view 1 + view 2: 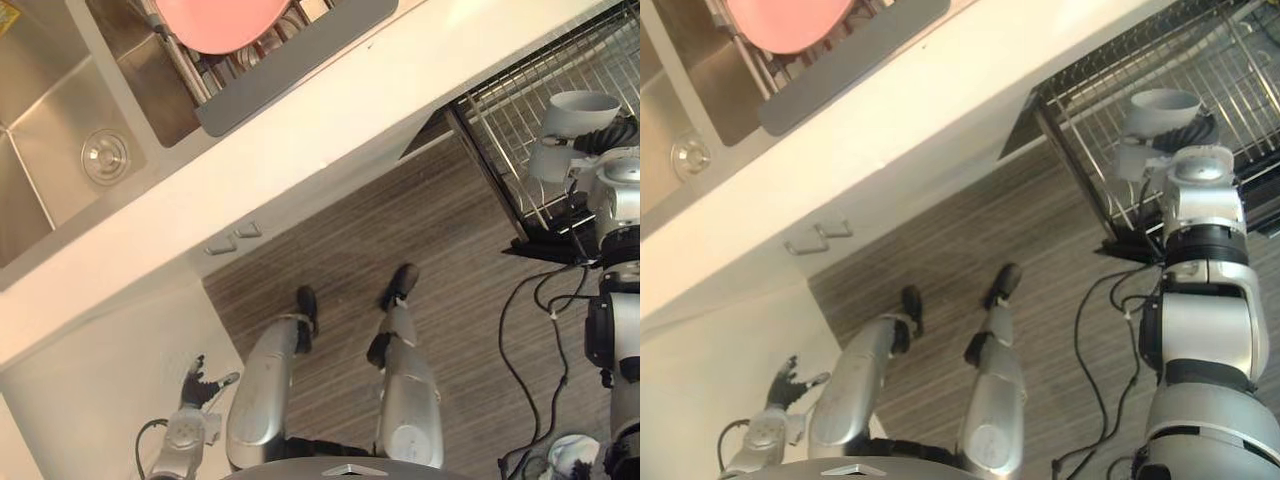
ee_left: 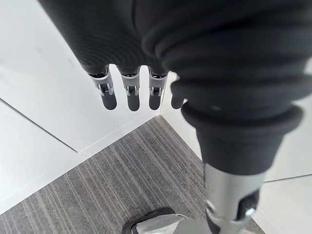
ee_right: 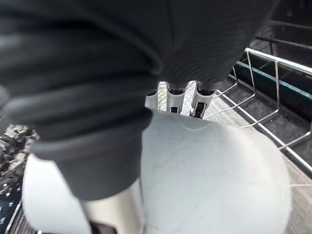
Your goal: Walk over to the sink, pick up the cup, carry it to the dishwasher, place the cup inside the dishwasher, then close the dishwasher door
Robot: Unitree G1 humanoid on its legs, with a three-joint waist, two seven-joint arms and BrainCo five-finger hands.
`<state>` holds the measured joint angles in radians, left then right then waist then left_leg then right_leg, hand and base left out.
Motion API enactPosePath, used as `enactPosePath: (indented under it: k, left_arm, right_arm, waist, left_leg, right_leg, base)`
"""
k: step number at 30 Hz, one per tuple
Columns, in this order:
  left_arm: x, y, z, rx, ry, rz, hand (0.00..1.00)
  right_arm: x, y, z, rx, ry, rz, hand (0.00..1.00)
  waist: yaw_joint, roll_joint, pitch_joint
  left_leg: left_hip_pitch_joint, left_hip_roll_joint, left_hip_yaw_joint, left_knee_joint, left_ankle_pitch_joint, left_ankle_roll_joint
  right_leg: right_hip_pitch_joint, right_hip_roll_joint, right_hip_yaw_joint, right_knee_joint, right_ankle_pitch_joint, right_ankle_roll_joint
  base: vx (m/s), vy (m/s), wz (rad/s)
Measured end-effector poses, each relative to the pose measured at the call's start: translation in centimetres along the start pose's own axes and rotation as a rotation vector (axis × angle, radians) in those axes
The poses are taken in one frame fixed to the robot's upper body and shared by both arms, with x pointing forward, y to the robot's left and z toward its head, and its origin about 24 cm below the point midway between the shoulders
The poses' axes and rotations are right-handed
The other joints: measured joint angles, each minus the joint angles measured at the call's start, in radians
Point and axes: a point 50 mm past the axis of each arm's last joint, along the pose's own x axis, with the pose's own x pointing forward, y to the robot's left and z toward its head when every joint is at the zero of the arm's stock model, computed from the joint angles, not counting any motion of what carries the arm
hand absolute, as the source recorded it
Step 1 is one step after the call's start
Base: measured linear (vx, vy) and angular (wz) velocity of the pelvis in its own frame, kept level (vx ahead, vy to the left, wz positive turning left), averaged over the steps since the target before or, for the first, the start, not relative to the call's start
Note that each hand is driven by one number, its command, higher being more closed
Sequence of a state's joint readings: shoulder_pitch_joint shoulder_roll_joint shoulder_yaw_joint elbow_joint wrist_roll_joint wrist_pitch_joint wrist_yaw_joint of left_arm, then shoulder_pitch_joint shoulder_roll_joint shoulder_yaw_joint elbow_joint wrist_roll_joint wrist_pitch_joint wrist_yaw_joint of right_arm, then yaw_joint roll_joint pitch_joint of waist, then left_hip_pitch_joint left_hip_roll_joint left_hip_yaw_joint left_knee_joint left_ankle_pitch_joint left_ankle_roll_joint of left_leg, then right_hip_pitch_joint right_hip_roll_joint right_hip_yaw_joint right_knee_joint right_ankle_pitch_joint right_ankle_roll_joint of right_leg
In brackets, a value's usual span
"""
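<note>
Risk of a topple: my right hand (image 3: 173, 101), clamped round the cup (image 1: 583, 112), hangs over the rack (image 1: 520, 110) just below; a tilted release could tip it. Left hand (image 1: 203, 384) hangs open.

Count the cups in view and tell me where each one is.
1. The cup is held in the right hand over the dishwasher rack. More could be hidden under the pink plate by the sink.
</note>
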<state>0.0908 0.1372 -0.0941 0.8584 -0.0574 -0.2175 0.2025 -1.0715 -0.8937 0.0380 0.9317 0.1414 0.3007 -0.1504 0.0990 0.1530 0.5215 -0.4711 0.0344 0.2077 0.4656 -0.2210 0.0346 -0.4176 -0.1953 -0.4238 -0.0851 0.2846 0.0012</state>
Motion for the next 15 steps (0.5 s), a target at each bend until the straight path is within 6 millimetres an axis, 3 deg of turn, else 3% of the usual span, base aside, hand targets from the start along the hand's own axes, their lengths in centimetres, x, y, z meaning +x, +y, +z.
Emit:
enactPosePath:
  k: [1, 2, 4, 9, 15]
  left_arm:
    - [0.0, -0.1, 0.0, 0.003, -0.001, -0.006, 0.00]
    - [-0.1, -0.4, 0.0, 0.006, -0.001, -0.020, 0.00]
    - [-0.2, -0.9, -0.2, 0.006, 0.003, -0.047, 0.00]
    - [-0.3, -1.2, -0.2, 0.009, 0.001, -0.062, 0.00]
    - [-0.8, -1.7, -0.8, -0.027, 0.023, -0.078, 0.00]
  right_arm:
    - [0.0, -0.3, 0.2, -0.013, -0.002, -0.008, 1.00]
    - [0.1, -0.7, 0.8, -0.047, -0.017, -0.014, 0.00]
    - [0.1, -0.8, 3.3, -0.087, -0.079, -0.029, 0.00]
    - [0.1, -0.8, 3.6, -0.085, -0.086, -0.024, 0.00]
    - [-0.1, 0.2, 4.0, -0.021, -0.111, 0.152, 0.00]
  waist:
    - [0.003, 0.001, 0.000]
    - [0.012, 0.009, -0.001]
    - [0.016, 0.021, -0.009]
    - [0.041, 0.028, -0.013]
    - [0.029, 0.053, -0.030]
  left_leg:
    - [0.000, -0.002, -0.003, 0.001, -0.001, -0.002]
    - [-0.001, -0.006, -0.019, 0.001, -0.003, -0.005]
    - [0.004, -0.024, -0.049, -0.021, -0.003, -0.005]
    - [0.004, -0.029, -0.051, -0.023, 0.002, -0.006]
    - [0.053, -0.039, -0.059, -0.071, 0.024, -0.013]
  right_leg:
    - [-0.001, -0.003, -0.002, 0.002, 0.020, 0.005]
    - [-0.005, -0.001, 0.003, 0.002, 0.024, 0.016]
    - [-0.010, -0.009, 0.013, 0.002, 0.036, 0.029]
    - [-0.009, -0.012, 0.017, 0.002, 0.036, 0.028]
    - [0.021, -0.018, 0.004, 0.002, 0.033, 0.027]
  base:
    - [0.08, -0.057, -0.11]
    - [0.08, -0.050, -0.14]
    - [0.04, -0.021, -0.05]
    - [-0.03, -0.026, 0.03]
    - [0.00, -0.029, 0.02]
